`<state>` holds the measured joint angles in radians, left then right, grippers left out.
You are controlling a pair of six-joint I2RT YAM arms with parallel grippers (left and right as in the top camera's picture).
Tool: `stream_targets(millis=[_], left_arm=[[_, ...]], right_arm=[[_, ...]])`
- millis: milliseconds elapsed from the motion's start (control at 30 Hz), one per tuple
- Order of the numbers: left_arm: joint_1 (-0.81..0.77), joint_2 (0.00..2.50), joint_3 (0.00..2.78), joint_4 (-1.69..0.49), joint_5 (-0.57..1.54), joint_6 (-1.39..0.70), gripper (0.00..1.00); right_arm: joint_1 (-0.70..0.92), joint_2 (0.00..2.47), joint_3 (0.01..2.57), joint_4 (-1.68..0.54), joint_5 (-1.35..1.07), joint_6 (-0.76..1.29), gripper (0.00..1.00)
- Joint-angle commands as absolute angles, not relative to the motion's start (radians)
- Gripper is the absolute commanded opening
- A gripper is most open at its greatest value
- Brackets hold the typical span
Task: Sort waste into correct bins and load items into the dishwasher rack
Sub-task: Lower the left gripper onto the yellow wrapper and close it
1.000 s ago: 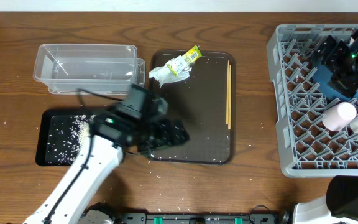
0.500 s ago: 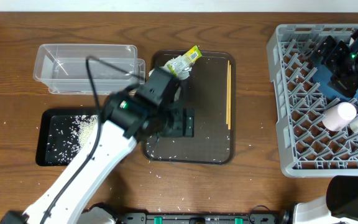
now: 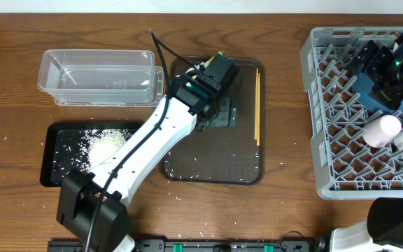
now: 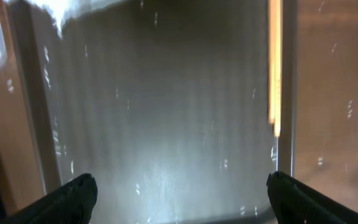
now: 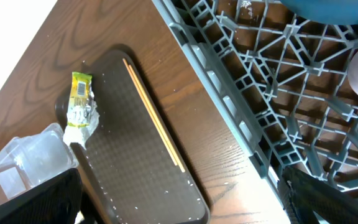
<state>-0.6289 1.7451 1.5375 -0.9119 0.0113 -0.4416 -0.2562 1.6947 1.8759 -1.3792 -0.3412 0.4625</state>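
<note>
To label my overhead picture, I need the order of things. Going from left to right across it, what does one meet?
From the left: clear rectangular plastic tub → open left claw → thin wooden chopsticks → large grey plastic lattice rack.

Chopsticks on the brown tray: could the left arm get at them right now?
Probably yes. The left gripper hangs open over the brown tray, and the chopsticks lie bare along its right edge, with nothing on top of them or in between.
</note>
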Motion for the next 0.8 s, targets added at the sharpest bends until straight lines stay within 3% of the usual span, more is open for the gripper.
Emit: stream_targets(millis=[0, 133, 300, 467, 767], left_arm=[[-0.627, 1.74, 1.551, -0.847, -0.146, -0.393, 0.91], [-0.627, 1.74, 1.551, -0.74, -0.306, -0.393, 0.91], [-0.616, 1.752, 1.547, -0.618, -0.308, -0.339, 0.91], [-0.583, 1.797, 1.548, -0.511, -0.218, -0.078, 0.9], [-0.456, 1.855, 1.582, -0.572, -0.118, -0.09, 0.9]], right_arm=[[-0.249, 1.7, 1.876, -1.381, -0.344, 0.455, 0.99], [-0.249, 1.7, 1.876, -1.381, -0.344, 0.455, 0.99], [-0.249, 1.7, 1.876, -1.381, -0.344, 0.455, 0.99], [-0.249, 1.7, 1.876, -1.381, -0.344, 0.455, 0.99], [-0.249, 1.7, 1.876, -1.381, -0.344, 0.455, 0.99]])
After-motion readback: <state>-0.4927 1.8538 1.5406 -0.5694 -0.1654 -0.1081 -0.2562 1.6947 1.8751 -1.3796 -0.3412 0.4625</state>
